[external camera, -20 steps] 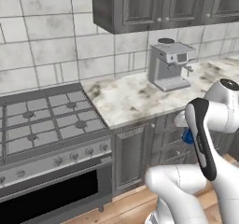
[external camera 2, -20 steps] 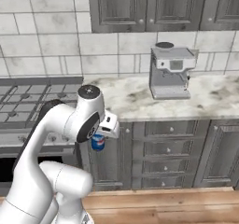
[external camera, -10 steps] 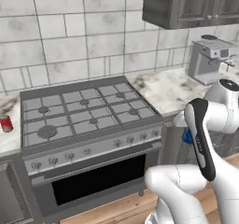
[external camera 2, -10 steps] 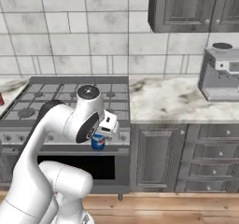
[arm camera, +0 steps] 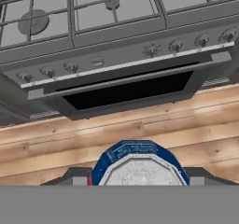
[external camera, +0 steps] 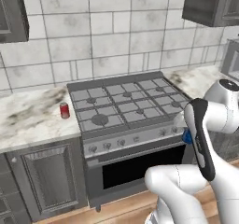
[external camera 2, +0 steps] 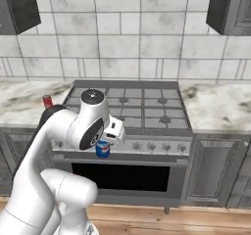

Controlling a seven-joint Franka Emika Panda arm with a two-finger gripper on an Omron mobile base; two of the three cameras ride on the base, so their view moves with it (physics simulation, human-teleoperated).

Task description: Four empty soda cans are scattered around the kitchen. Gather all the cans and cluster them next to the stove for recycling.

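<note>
The blue can (external camera 2: 102,149) hangs in the jaws, which are closed on it, in front of the stove (external camera: 126,104) at knob height, above the wooden floor (arm camera: 140,125). In the hand view its silver top (arm camera: 138,171) faces the camera, ringed by a blue rim, the dark finger tips (arm camera: 74,175) flanking it. Since the earlier pictures the base has driven left: the coffee machine has slid almost out of view and the stove now sits centred. The grip on the can is unchanged. A red can (external camera: 64,110) stands upright on the marble worktop (external camera: 28,118), just beside the stove's left edge.
</note>
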